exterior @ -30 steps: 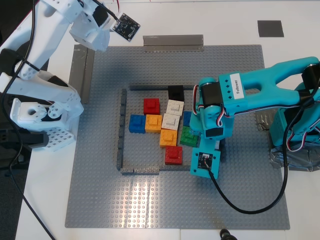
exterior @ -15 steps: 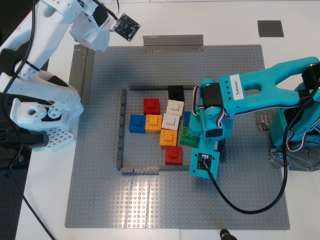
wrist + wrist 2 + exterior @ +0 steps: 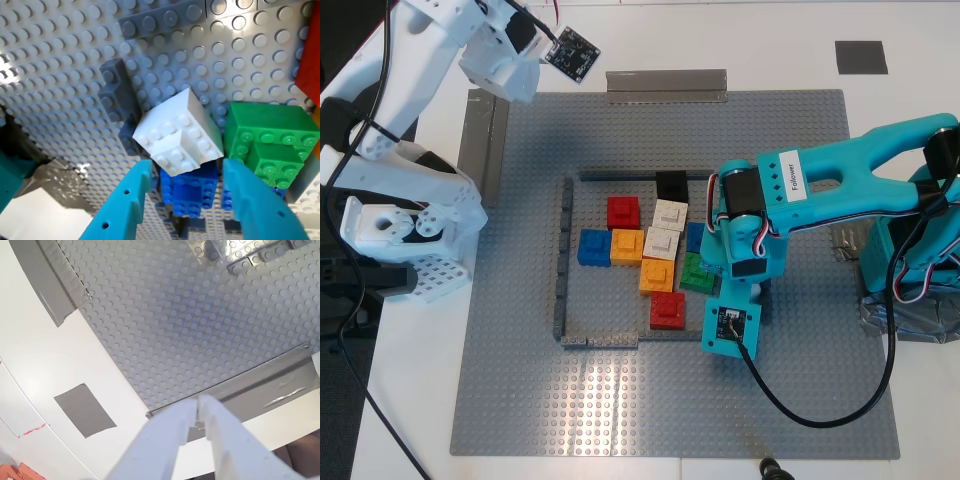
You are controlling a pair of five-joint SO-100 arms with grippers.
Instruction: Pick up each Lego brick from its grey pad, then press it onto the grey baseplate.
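My first gripper [image 3: 186, 167], teal, holds a white Lego brick [image 3: 177, 135] by its corners at the fingertips. The brick is tilted and leans on a blue brick [image 3: 190, 192] beside a green brick [image 3: 270, 140], on the grey baseplate [image 3: 50, 75]. In the exterior view the teal arm [image 3: 790, 195] hides this brick and the jaws. A red brick [image 3: 667, 310] and another red brick [image 3: 623, 212] sit inside the dark outline. My second gripper [image 3: 197, 405], white, is shut and empty above the baseplate's edge [image 3: 165, 330]. A grey pad [image 3: 85, 410] lies bare; it also shows in the exterior view [image 3: 861, 57].
Blue, orange, white and green bricks [image 3: 650, 245] are clustered inside the thin dark grey outline [image 3: 563, 260]. Grey tape strips [image 3: 667, 84] run along the baseplate's far and left edges in the exterior view. A silver tape wad [image 3: 880, 315] sits at the teal arm's base.
The teal arm has barely moved. The white arm has not moved.
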